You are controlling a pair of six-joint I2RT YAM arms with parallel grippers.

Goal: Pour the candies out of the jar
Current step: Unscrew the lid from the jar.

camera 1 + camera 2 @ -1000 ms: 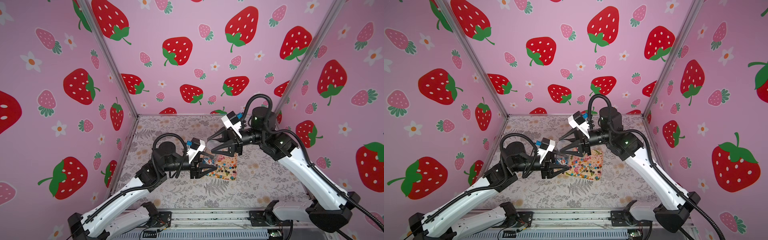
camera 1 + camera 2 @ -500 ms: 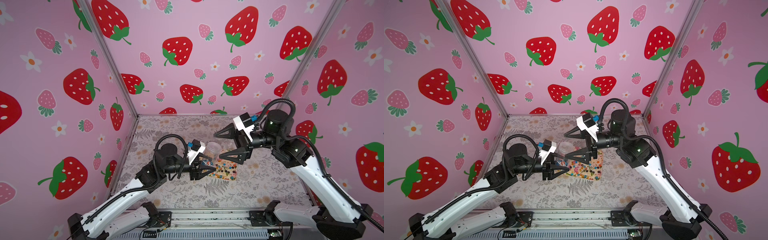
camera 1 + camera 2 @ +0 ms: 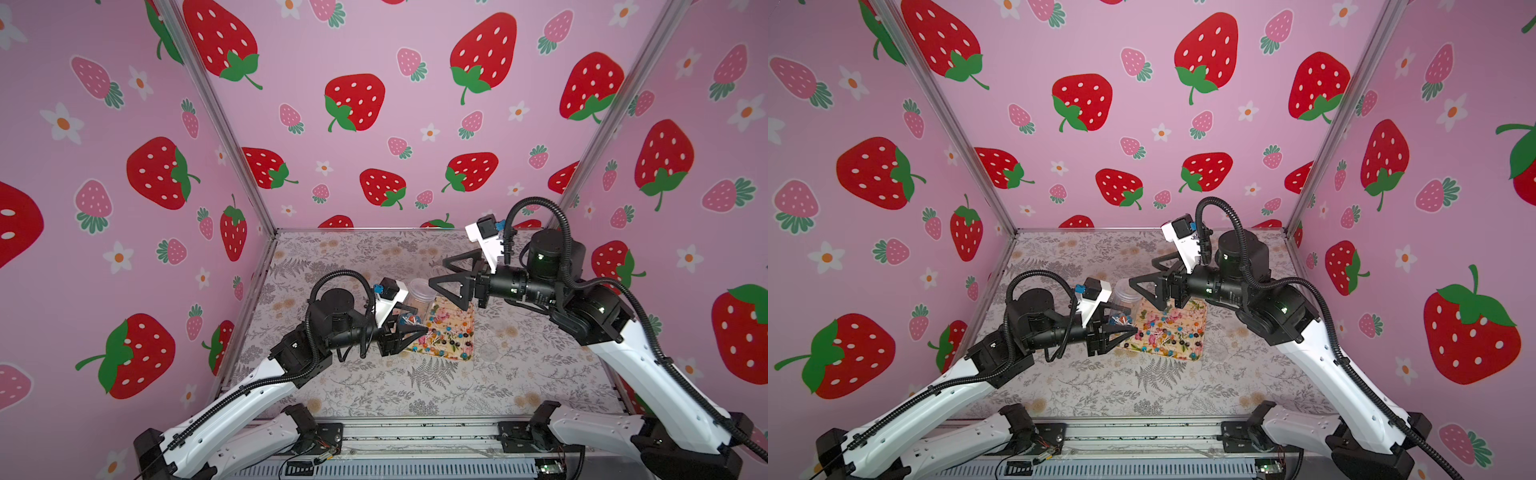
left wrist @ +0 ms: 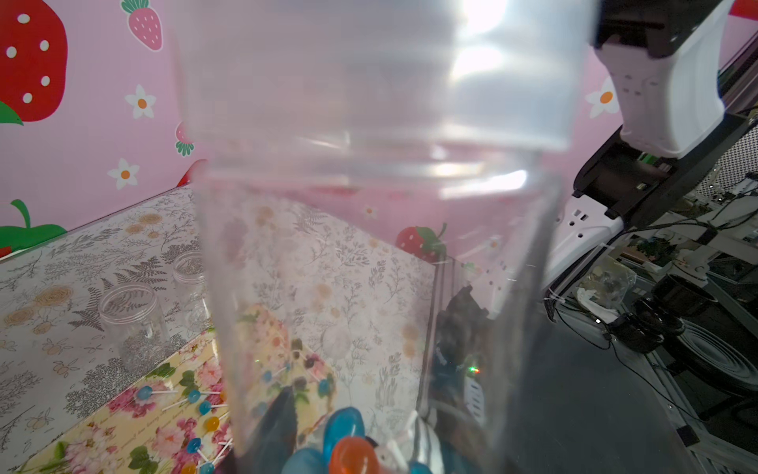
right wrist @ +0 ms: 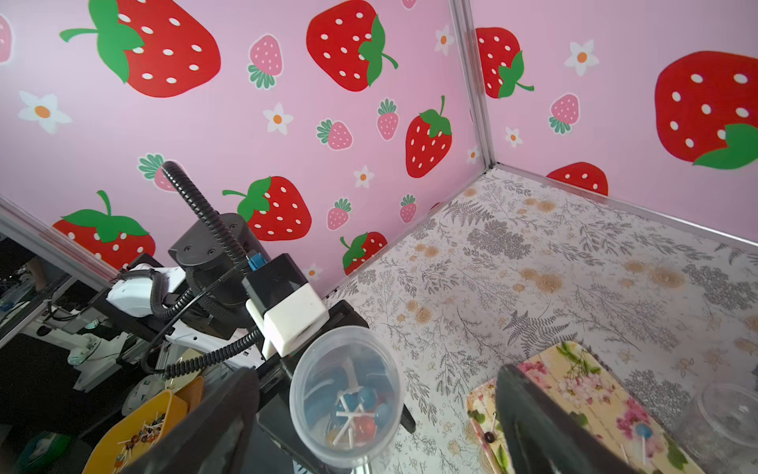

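My left gripper (image 3: 409, 328) (image 3: 1127, 330) is shut on the lower part of a clear plastic jar (image 3: 415, 301) (image 3: 1124, 301) (image 4: 377, 246), held tilted just left of the flowered tray (image 3: 465, 353) (image 3: 1198, 309). A clear lid (image 4: 369, 74) sits on the jar's top end. A few candies (image 4: 348, 445) (image 5: 357, 410) lie at the jar's bottom; several more candies (image 3: 451, 332) (image 3: 1167, 332) are scattered on the tray. My right gripper (image 3: 436, 273) (image 3: 1141, 273) (image 5: 375, 371) is open, level with the lid and a short way right of it, touching nothing.
Two empty clear jars (image 4: 131, 316) (image 4: 188, 279) stand on the table beyond the tray, and one empty jar (image 5: 730, 414) shows in the right wrist view. A yellow bowl (image 5: 135, 427) with candies sits outside the cell. Pink walls close three sides.
My right gripper has opened wide and drawn back to the right, away from the jar's lid where it was a second ago. The left gripper still holds the jar in about the same place.
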